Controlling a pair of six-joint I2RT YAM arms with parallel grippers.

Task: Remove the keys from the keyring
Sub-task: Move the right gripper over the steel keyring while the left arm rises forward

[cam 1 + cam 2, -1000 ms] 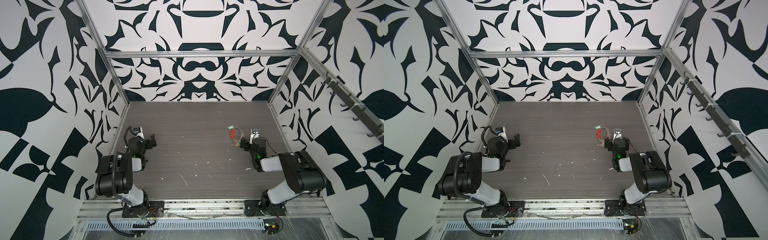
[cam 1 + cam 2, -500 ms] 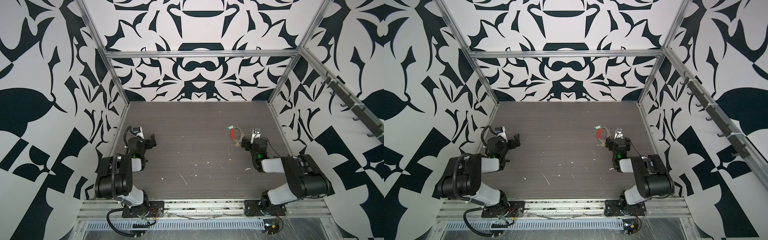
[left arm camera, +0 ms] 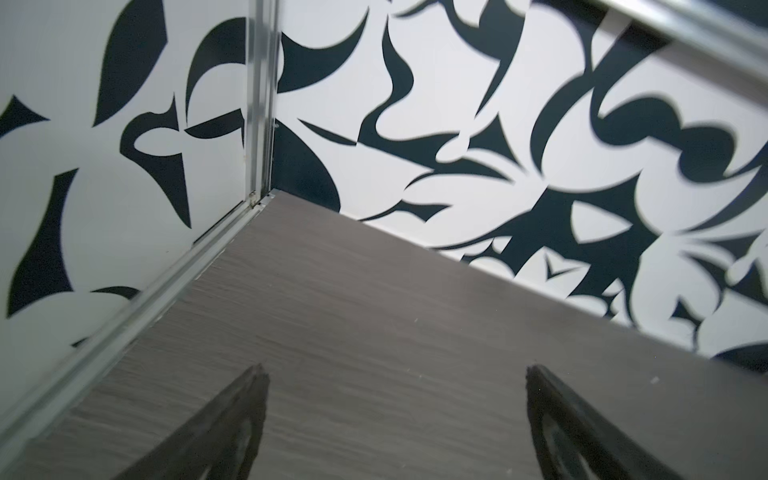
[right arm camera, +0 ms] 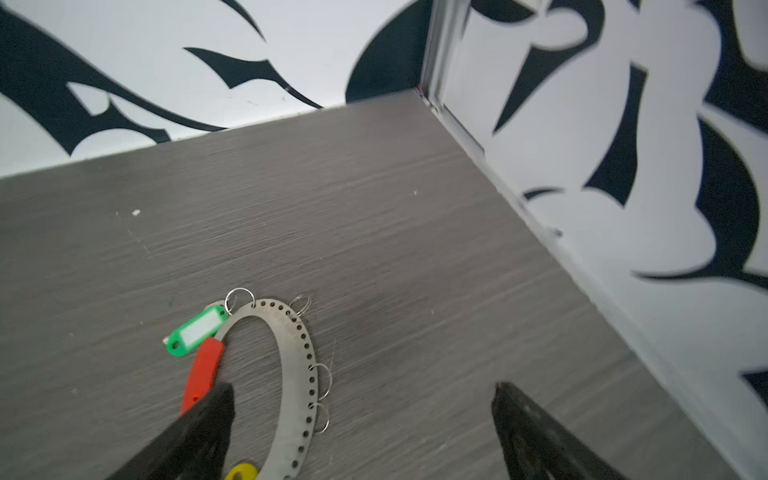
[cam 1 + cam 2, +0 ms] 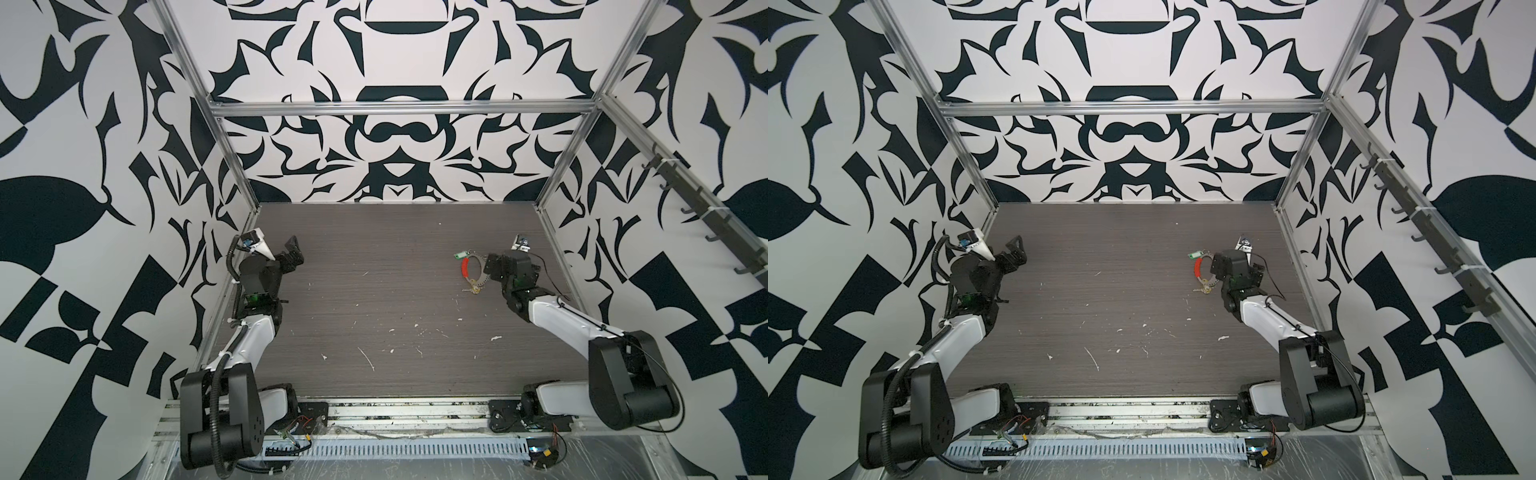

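We see the dark wood-grain table (image 5: 374,332) boxed in by black-and-white patterned walls (image 5: 395,137), with both arms reaching in from the near edge. The left arm (image 5: 253,336) stands by the left wall, and the left gripper (image 3: 395,370) hangs over bare table with its fingers spread wide and nothing between them. The right arm (image 5: 561,320) stretches toward the far right of the table, and the right gripper (image 4: 363,387) is likewise wide open and holds nothing. The keyring (image 4: 297,357), a flat perforated metal crescent, lies on the table just in front of that gripper. One finger (image 4: 208,424) overlaps the near end of the red sleeve (image 4: 203,374); they do not touch. The green tag (image 4: 195,330) lies at the sleeve's far end and the yellow tag (image 4: 241,471) at the ring's near end. Small split rings (image 4: 240,297) hang along the crescent's outer rim, and the keys (image 5: 1198,289) are barely discernible.
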